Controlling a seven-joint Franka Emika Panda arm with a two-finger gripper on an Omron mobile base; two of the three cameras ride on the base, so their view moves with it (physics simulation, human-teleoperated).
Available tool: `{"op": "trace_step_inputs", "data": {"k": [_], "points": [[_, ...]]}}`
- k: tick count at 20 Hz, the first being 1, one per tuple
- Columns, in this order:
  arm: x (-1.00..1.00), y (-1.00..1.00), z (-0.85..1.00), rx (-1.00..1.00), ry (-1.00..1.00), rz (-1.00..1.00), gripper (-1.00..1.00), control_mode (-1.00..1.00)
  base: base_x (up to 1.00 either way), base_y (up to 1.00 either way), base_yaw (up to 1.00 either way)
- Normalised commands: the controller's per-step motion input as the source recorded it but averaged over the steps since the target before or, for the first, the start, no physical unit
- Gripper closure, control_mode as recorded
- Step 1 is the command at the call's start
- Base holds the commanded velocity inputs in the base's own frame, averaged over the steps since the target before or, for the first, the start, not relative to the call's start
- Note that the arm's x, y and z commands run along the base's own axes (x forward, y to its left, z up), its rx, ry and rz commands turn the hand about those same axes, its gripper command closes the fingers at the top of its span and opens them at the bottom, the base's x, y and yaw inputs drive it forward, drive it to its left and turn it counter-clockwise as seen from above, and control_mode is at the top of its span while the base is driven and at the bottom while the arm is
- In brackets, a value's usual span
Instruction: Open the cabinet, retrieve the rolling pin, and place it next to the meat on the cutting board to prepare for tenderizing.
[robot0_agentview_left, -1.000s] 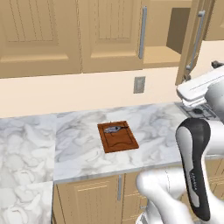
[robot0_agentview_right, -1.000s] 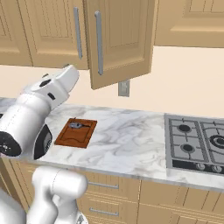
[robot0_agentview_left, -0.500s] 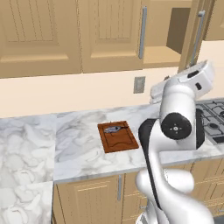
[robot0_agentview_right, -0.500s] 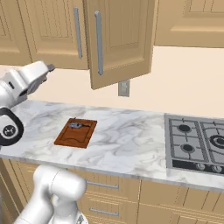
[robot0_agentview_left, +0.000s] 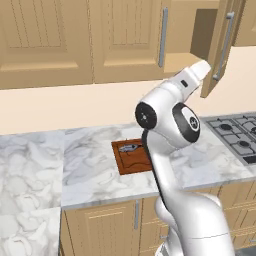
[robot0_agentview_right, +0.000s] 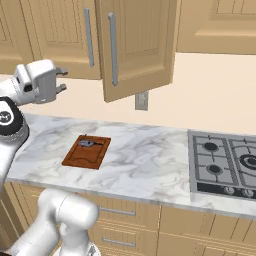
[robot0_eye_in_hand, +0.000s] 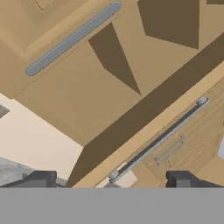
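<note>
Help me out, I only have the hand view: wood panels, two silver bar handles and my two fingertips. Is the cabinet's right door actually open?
Observer: Yes. In the right base view the cabinet's right door stands swung out over the counter; the left door is shut.
Operator: Where is the gripper relative to that door?
Observer: The gripper hangs in the air left of the open door, jaws open, holding nothing.
Operator: Is the cutting board ready?
Observer: The cutting board lies on the marble counter below the cabinet, with the meat near its far edge.
Operator: Can you see the rolling pin?
Observer: No. The left base view looks into the open cabinet, but I cannot make out the pin there.
</note>
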Motion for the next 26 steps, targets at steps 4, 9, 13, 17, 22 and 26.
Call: {"op": "trace_step_inputs", "data": {"k": [4, 9, 13, 17, 22, 26], "points": [[0.43, -0.03, -0.31, -0.06, 0.03, 0.00, -1.00, -1.00, 0.00, 0.00, 0.00], [0.47, -0.11, -0.14, -0.03, 0.04, -0.06, -1.00, -1.00, 0.00, 0.00, 0.00], [0.67, -0.30, -0.03, 0.00, 0.14, -0.06, -1.00, -1.00, 0.00, 0.00, 0.00], [0.79, -0.28, 0.00, 0.00, 0.17, -0.03, -1.00, -1.00, 0.00, 0.00, 0.00], [0.63, -0.34, -0.03, 0.00, 0.13, 0.00, -1.00, -1.00, 0.00, 0.00, 0.00], [0.16, -0.49, -0.11, 0.00, 0.02, 0.00, -1.00, -1.00, 0.00, 0.00, 0.00]]}}
